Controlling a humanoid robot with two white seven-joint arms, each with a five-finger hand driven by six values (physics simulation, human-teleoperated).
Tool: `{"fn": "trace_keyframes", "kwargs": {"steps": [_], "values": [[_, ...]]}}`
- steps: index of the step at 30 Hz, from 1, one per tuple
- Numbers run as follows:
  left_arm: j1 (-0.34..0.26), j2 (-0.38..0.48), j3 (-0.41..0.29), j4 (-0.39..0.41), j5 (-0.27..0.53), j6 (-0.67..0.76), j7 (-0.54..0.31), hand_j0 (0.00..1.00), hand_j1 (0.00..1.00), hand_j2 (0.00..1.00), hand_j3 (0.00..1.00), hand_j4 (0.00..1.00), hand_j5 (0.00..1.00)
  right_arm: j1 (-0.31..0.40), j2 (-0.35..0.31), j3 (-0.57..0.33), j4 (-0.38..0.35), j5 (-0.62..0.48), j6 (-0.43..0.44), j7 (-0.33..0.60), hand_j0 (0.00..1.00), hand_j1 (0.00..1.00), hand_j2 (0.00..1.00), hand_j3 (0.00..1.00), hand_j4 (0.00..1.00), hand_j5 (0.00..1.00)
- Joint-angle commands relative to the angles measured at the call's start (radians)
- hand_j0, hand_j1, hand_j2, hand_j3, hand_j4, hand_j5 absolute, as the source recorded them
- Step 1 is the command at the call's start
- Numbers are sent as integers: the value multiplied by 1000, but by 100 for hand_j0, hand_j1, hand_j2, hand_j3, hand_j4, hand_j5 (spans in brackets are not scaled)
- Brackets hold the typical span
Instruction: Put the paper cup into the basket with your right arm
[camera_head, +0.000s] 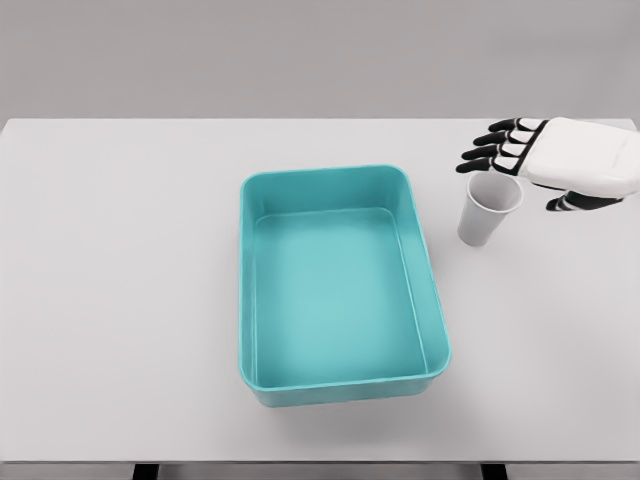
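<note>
A white paper cup (488, 211) stands upright on the table, just right of the basket's far right corner. The teal basket (254, 290) is a rectangular tub in the middle of the table, and nothing lies inside it. My right hand (520, 165) comes in from the right edge and hovers over and just behind the cup's rim. Its black fingers (490, 148) are spread to the left and the thumb (572, 203) sticks out at the right of the cup. The hand holds nothing. The left arm does not show.
The white table (120, 300) spans the whole view, with its front edge along the bottom and a grey wall behind it. A narrow gap separates the cup from the basket's right wall.
</note>
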Motion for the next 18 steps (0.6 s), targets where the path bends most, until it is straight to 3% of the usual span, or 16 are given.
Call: {"fn": "trace_keyframes", "kwargs": {"steps": [1, 5, 11, 14, 16, 18], "values": [[0, 0, 0, 0, 0, 0, 0, 100, 100, 100, 100, 100, 100, 0, 5, -1, 0, -5, 3, 2, 100, 100, 100, 100, 100, 100], [0, 0, 0, 0, 0, -1, 0, 100, 100, 100, 100, 100, 100, -5, 59, -8, 3, 15, 3, 2, 100, 100, 100, 100, 100, 100], [0, 0, 0, 0, 0, 0, 0, 100, 100, 100, 100, 100, 100, -26, 57, -7, 6, 20, 3, 2, 100, 100, 100, 100, 100, 100], [0, 0, 0, 0, 0, 0, 0, 100, 100, 100, 100, 100, 100, -60, 51, 18, 72, 6, 48, 2, 100, 100, 100, 100, 100, 100], [0, 0, 0, 0, 0, 0, 0, 100, 100, 100, 100, 100, 100, -136, 60, 114, 169, -63, 92, 2, 100, 100, 100, 100, 100, 100], [0, 0, 0, 0, 0, 0, 0, 100, 100, 100, 100, 100, 100, -244, 60, 214, 187, -103, 130, 2, 100, 100, 100, 100, 100, 100]]}}
